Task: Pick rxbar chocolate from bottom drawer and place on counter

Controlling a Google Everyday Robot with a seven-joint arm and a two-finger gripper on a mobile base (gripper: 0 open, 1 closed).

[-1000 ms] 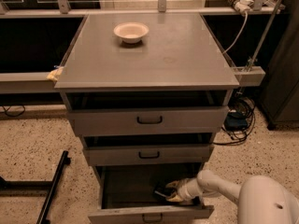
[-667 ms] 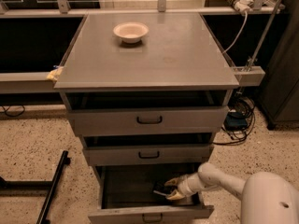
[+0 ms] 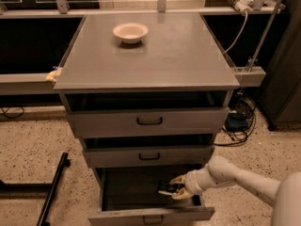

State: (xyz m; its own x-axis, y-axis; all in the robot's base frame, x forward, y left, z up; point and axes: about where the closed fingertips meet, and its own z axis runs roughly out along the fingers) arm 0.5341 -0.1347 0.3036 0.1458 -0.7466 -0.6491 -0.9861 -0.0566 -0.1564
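Note:
The bottom drawer (image 3: 150, 214) is pulled open below two shallower drawers. My gripper (image 3: 173, 188) reaches into it from the right, with its pale fingers (image 3: 179, 179) closed around the rxbar chocolate (image 3: 164, 189), a small dark bar with a pale patch that sticks out to the left. The bar is held well above the drawer's bottom, near its right front. The counter (image 3: 160, 60) is the wide grey top above. My white arm (image 3: 235, 175) enters from the lower right.
A white bowl (image 3: 130, 32) stands at the back of the counter. The top drawer (image 3: 149, 121) and middle drawer (image 3: 149, 156) are each slightly open. A black bar (image 3: 52, 188) lies on the floor at left. Cables (image 3: 237, 124) lie at right.
The arm has drawn in and lifted, and the gripper with the bar sits higher above the drawer's bottom. The drawers and the bowl have not moved.

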